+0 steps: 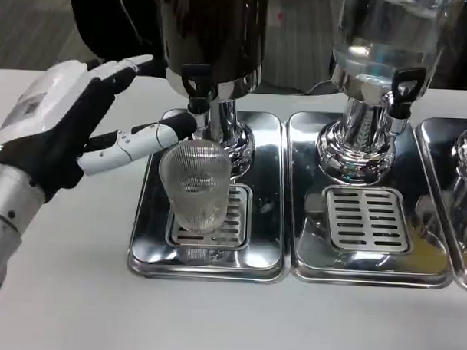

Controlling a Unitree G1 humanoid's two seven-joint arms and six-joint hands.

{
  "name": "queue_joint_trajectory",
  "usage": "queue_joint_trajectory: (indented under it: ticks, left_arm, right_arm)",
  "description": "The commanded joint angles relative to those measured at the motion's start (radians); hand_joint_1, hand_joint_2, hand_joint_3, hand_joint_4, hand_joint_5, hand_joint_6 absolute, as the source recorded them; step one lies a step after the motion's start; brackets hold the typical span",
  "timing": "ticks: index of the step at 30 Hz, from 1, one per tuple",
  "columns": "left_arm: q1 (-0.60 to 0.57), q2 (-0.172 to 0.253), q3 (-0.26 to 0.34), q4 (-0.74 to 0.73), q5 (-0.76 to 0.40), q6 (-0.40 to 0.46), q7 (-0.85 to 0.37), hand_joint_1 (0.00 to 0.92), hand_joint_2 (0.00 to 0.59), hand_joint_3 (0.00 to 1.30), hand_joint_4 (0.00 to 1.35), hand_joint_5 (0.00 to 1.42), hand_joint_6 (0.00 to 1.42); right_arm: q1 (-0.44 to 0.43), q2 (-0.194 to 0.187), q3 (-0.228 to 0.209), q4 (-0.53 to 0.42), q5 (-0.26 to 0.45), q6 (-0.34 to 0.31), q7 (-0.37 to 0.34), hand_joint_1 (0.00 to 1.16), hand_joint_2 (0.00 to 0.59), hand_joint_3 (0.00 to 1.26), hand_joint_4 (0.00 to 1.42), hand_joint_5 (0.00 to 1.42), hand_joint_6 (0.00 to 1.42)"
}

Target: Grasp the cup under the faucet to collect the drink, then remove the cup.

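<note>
White table with steel drip trays beneath three dispensers. Left hand, fingers spread apart and holding nothing, lies just left of the ribbed cup; one finger reaches to the cup's upper rim. Cup stands on the grate directly below the black faucet.

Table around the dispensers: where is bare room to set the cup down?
Bare table runs along the front of the trays. The middle tray's grate is free. The left tray is crowded by the cup and left hand.
</note>
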Motion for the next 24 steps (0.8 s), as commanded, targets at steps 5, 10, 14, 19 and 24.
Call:
queue_joint_trajectory:
  ticks: [5,10,14,19,24]
  left_arm:
    - [-0.04,-0.011,-0.004,-0.033,-0.009,0.026,-0.025,0.0,0.072,0.2,0.17,0.1,0.0]
    - [-0.056,-0.019,-0.014,-0.042,-0.005,0.035,-0.032,0.0,0.072,0.2,0.17,0.1,0.0]
    - [-0.065,-0.034,-0.04,-0.048,0.004,0.04,-0.039,0.0,0.076,0.22,0.18,0.1,0.0]
    - [-0.064,-0.043,-0.059,-0.052,0.008,0.04,-0.04,0.0,0.076,0.25,0.18,0.1,0.0]
    - [-0.048,-0.049,-0.059,-0.055,0.0,0.041,-0.039,0.0,0.077,0.33,0.19,0.11,0.0]
  right_arm:
    - [0.011,-0.011,0.001,0.008,0.015,0.003,-0.017,0.78,0.522,0.42,0.41,0.34,0.26]
    - [0.014,-0.014,0.002,0.01,0.017,0.001,-0.021,0.78,0.522,0.42,0.41,0.34,0.26]
    - [0.015,-0.016,0.002,0.013,0.023,-0.001,-0.023,0.78,0.522,0.42,0.41,0.33,0.26]
    - [0.018,-0.017,0.002,0.014,0.027,-0.003,-0.026,0.78,0.522,0.42,0.41,0.33,0.26]
    - [0.021,-0.019,-0.002,0.017,0.032,-0.006,-0.028,0.78,0.522,0.42,0.41,0.33,0.26]
